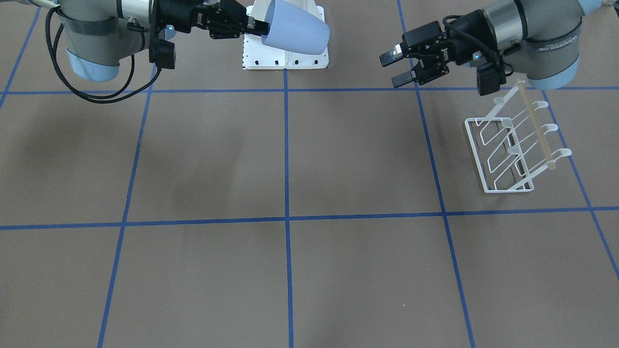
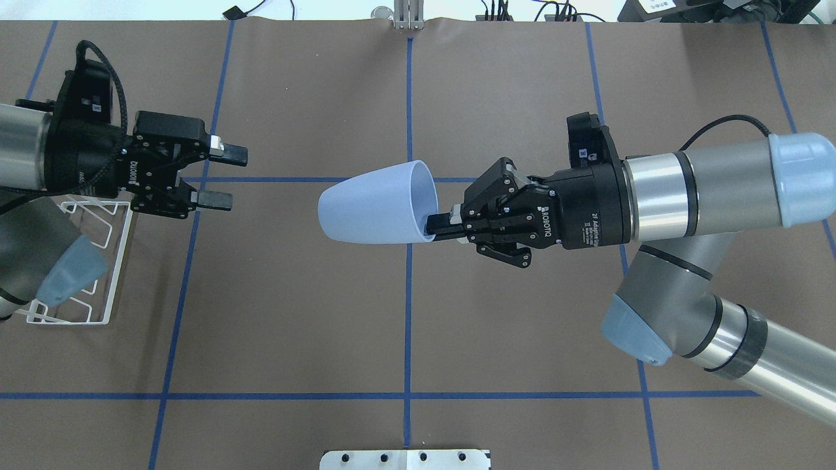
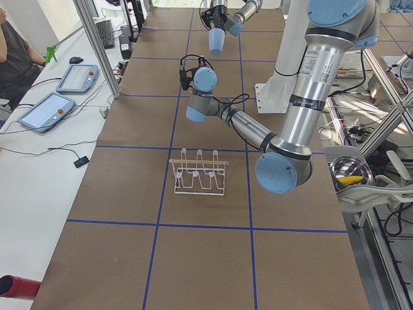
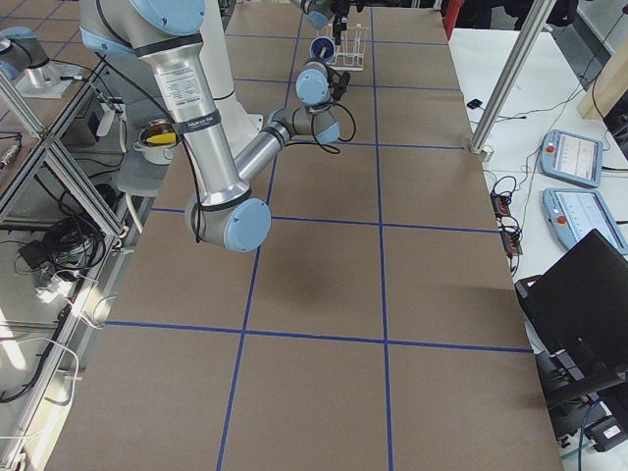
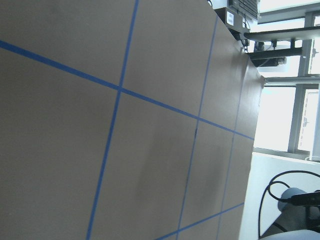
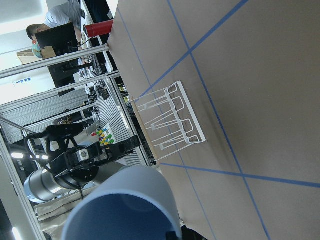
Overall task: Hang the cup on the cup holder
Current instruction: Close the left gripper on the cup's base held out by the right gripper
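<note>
The light blue cup (image 2: 375,212) hangs in the air on its side, mouth toward my right gripper (image 2: 439,225). That gripper is shut on the cup's rim, one finger inside. The cup also shows in the front view (image 1: 295,31) and fills the bottom of the right wrist view (image 6: 125,205). The white wire cup holder (image 1: 476,155) stands on the table on my left side, with nothing on its prongs. My left arm partly covers it in the overhead view (image 2: 119,258). My left gripper (image 2: 222,176) is open and empty, raised beside the holder.
The robot's white base plate (image 1: 285,58) lies at the middle of the table's near edge. Blue tape lines grid the brown table. Tablets (image 3: 55,97) and an operator (image 3: 16,55) are at a side bench beyond the table's far edge.
</note>
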Action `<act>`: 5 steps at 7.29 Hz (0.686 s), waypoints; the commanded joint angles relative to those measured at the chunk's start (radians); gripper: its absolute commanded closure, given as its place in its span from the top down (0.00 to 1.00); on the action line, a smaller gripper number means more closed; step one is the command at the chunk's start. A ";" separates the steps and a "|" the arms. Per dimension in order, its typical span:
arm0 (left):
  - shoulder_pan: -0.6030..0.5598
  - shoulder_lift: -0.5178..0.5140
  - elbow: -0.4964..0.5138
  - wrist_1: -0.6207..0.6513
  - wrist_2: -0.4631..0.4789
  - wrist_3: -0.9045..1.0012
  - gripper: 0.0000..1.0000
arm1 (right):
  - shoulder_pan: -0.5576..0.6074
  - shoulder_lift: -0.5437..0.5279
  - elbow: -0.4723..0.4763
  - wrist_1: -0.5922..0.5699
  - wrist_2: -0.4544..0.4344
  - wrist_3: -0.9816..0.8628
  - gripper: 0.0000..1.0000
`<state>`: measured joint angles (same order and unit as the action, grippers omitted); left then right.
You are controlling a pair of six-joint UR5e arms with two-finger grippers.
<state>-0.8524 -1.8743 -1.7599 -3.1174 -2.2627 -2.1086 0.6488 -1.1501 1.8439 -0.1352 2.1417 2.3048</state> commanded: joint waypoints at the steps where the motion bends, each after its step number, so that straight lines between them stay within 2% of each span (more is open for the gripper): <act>1: 0.082 -0.028 0.034 -0.250 0.189 -0.251 0.98 | -0.006 0.013 0.000 0.055 -0.016 0.063 0.00; 5: 0.191 -0.064 0.089 -0.501 0.394 -0.451 0.98 | -0.024 0.016 0.000 0.101 -0.085 0.104 0.00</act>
<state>-0.6908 -1.9183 -1.6962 -3.5355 -1.9341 -2.5011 0.6308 -1.1348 1.8438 -0.0388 2.0728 2.4054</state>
